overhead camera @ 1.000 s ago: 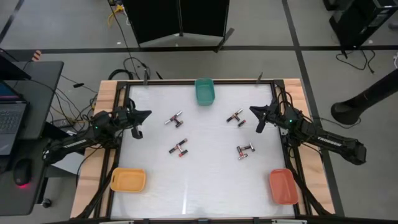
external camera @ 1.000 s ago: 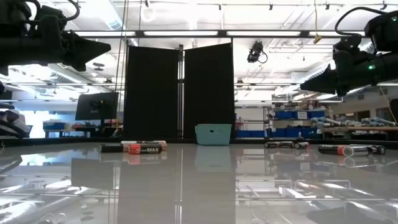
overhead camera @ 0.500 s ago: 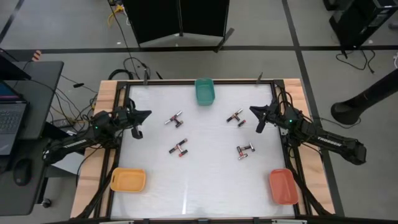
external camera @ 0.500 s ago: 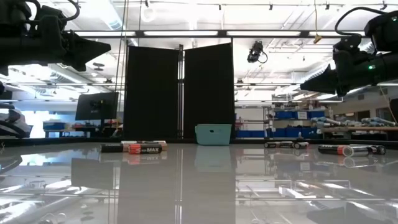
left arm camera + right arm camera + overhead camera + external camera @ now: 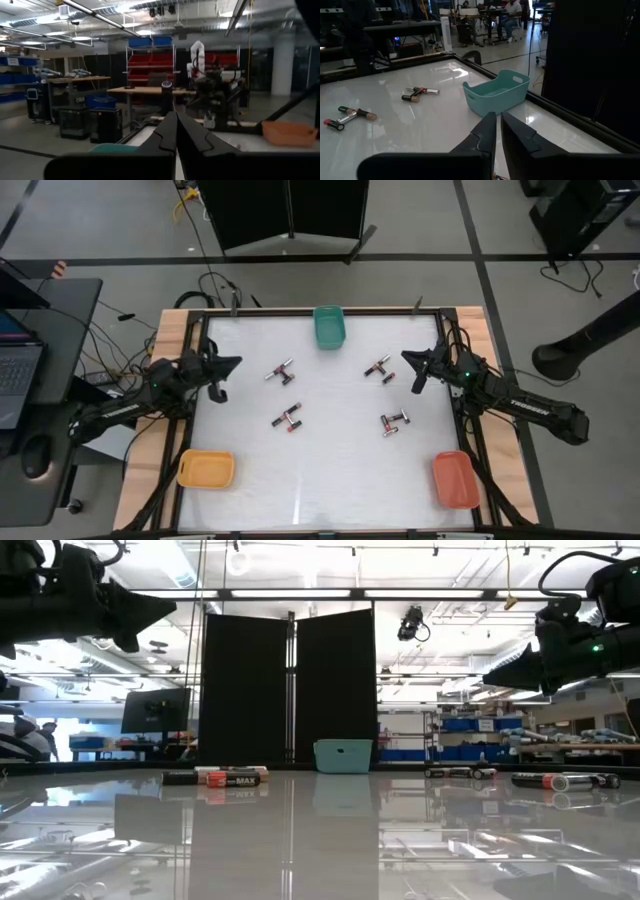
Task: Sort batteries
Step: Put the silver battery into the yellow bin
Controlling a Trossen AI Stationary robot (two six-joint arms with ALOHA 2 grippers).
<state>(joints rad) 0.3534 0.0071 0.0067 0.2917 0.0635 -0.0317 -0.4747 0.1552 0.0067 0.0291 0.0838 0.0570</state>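
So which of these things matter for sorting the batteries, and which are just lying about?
For the job: batteries, in four small clusters; teal tray; yellow tray; orange tray.

Just about: laptop, computer mouse, floor cables, black folding screen.

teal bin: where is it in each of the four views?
High: teal bin at the table's far edge, centre.
Low: centre, in front of the black panels.
Left wrist: only a teal rim by the fingers.
Right wrist: centre.
Shared landmark: white table.
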